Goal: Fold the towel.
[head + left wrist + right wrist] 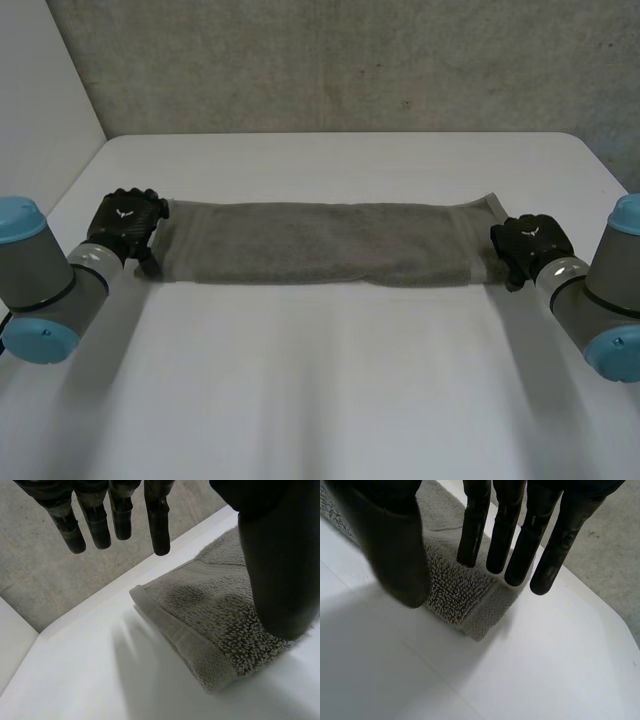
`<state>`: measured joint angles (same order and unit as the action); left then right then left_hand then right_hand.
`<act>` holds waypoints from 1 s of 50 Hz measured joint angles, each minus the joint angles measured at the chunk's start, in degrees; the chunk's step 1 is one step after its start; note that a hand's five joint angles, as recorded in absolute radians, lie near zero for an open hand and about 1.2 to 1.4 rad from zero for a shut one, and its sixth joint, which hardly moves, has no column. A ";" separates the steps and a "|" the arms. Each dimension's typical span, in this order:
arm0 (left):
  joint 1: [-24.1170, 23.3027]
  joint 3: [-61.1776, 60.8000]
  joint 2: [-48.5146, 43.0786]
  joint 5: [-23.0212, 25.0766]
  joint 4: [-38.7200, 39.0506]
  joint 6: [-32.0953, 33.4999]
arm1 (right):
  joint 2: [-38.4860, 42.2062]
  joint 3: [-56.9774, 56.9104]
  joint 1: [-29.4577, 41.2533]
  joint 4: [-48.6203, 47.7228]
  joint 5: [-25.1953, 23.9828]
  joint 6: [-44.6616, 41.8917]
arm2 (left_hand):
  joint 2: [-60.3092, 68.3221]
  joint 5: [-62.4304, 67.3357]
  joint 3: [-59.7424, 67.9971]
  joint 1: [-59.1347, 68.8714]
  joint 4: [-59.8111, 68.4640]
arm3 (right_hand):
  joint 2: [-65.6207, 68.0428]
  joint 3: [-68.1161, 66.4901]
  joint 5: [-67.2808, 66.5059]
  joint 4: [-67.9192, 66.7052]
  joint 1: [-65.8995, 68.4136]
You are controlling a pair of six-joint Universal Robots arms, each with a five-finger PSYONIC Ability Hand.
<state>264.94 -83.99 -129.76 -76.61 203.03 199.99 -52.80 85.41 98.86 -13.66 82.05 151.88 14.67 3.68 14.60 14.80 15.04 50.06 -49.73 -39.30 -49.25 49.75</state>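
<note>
A grey towel [320, 245] lies as a long, narrow strip across the white table [320, 390]. My left hand [125, 222] is at the strip's left end. In the left wrist view its fingers [157, 520] hang straight above the table just past the towel's corner [200, 630], and its thumb [280, 570] is over the pile. It is open. My right hand [530, 243] is at the right end. Its straight fingers [515, 535] reach over the towel's end corner [470, 605], with the thumb [395, 545] on the near side and a gap between them. It is open.
A grey wall runs behind the table's far edge [340, 134]. Bare white tabletop stretches in front of the towel and beyond both ends. Both arms come in low from the near corners.
</note>
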 measured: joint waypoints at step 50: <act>0.45 -4.09 5.53 0.08 1.90 -5.44 | -2.68 1.15 -10.07 1.19 -12.20 2.33 | 0.00 0.00 0.00 0.00 0.00 | -28.61 27.85 26.18 27.08 -27.92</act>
<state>265.39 -88.08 -124.23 -76.53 204.92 194.55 -55.48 86.56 88.79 -12.47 69.85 154.21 14.67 3.67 14.60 14.80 15.04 21.45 -21.88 -13.11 -22.17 21.83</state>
